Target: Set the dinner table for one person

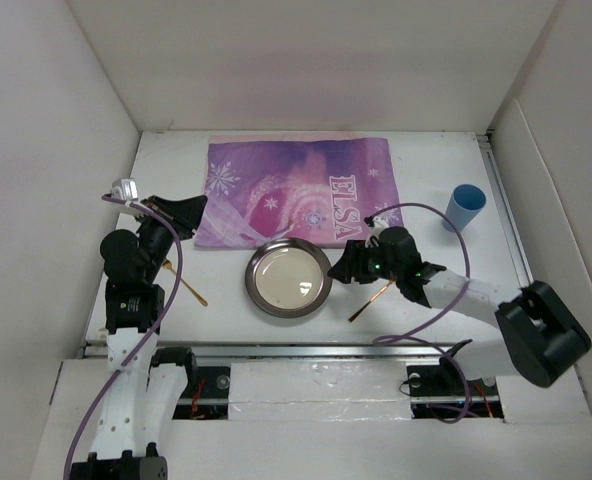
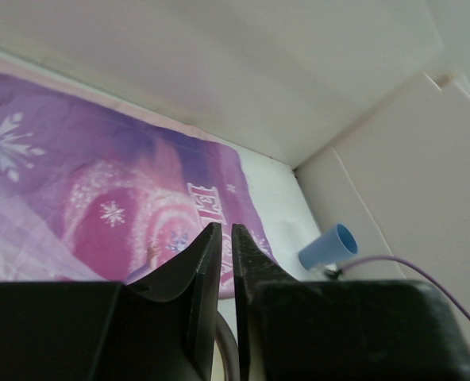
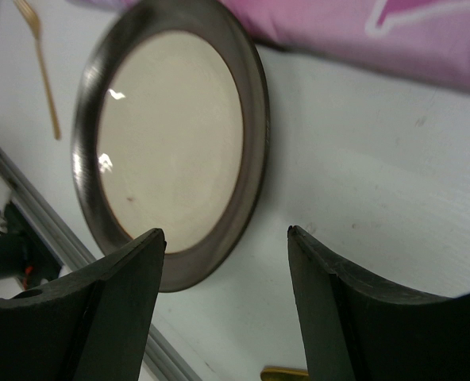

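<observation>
- while the left end effector (image 1: 190, 210) hangs at the left edge of the placemat (image 1: 296, 190), fingers pressed almost together on nothing, the right end effector (image 3: 225, 232) sits low at the right rim of the plate (image 1: 288, 278), fingers spread and empty.
- desk (image 1: 431, 170): the white surface carrying everything. the placemat lies at its far middle, and the plate lies on the near side of it, far rim at the mat's near edge — touching or overlapping cannot be told.
- other items: a blue cup (image 1: 466, 207) stands at the far right, well apart from the mat. a gold fork (image 1: 186, 288) lies left of the plate. a second gold utensil (image 1: 372, 299) lies right of the plate, partly under the right arm, its type unclear.
- step in hand, as judged: placing the plate — the spread fingers face its rim in the right wrist view, which suggests a grasp is being prepared.
- next move, as judged: close on the thin rim, then lift or slide the plate to the mat's centre. the shallow rim offers little hold, so a slip is the risk. cutlery and cup would follow.
</observation>
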You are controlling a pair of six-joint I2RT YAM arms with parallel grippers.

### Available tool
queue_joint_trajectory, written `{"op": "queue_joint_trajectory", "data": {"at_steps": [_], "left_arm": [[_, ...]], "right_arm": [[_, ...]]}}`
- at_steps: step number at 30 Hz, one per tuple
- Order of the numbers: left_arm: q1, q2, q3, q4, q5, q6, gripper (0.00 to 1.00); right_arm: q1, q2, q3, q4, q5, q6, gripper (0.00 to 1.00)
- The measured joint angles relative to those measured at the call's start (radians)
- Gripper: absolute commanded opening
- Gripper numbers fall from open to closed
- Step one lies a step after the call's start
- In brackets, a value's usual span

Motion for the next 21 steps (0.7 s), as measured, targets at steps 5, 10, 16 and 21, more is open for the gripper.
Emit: {"op": "queue_joint_trajectory", "data": {"at_steps": [5, 10, 16, 21], "left_arm": [[-0.069, -0.053, 0.077, -0.132, 0.035, 0.170, 0.20], [-0.070, -0.047, 0.040, -0.239, 0.053, 0.243, 0.21], [-0.070, -0.023, 0.040, -0.281, 0.055, 0.283, 0.22], [-0.070, -0.023, 0.040, -0.297, 0.051, 0.302, 0.22]], "right_arm": [[0.031, 0.151, -0.002, 0.046, 0.016, 0.041, 0.65], [0.017, 0.250, 0.013, 0.139, -0.003, 0.087, 0.54], [0.018, 0.385, 0.045, 0.292, -0.074, 0.143, 0.39], [0.011, 0.422, 0.054, 0.333, -0.118, 0.202, 0.00]]}}
